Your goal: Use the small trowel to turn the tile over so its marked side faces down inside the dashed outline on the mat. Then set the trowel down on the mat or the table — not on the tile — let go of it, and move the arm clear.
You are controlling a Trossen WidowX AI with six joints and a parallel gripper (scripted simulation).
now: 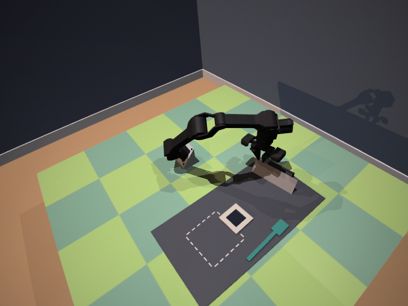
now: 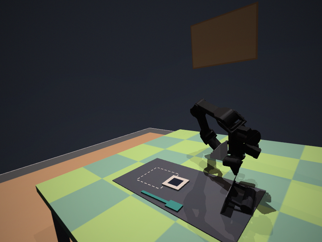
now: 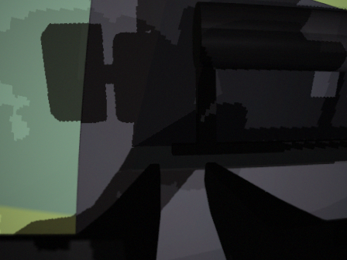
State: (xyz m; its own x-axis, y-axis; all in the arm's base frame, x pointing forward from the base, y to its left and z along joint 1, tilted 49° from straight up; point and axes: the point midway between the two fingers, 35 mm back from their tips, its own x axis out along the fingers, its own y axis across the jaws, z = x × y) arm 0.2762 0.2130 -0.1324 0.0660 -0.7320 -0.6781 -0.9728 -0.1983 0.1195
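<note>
The tile (image 1: 236,218) (image 2: 176,182) lies flat, dark mark up, across one side of the dashed outline (image 1: 186,236) (image 2: 137,179), partly outside it. A trowel-like tool stands tilted on its blade edge at the mat's far end; its pale blade (image 1: 280,181) (image 2: 228,196) faces the tile, and its black bar handle (image 1: 281,168) (image 2: 248,199) (image 3: 271,39) is on the other side. My gripper (image 1: 261,159) (image 2: 236,174) (image 3: 182,172) points down just above one end of this tool. Its fingers are slightly apart with nothing between them. Contact with the blade is unclear.
A flat teal tool (image 1: 280,227) (image 2: 174,205) with a small square blade and long thin handle lies on the mat (image 1: 184,263) (image 2: 124,179), beside the tile and near the mat's long edge. Arm shadows darken the area around the gripper.
</note>
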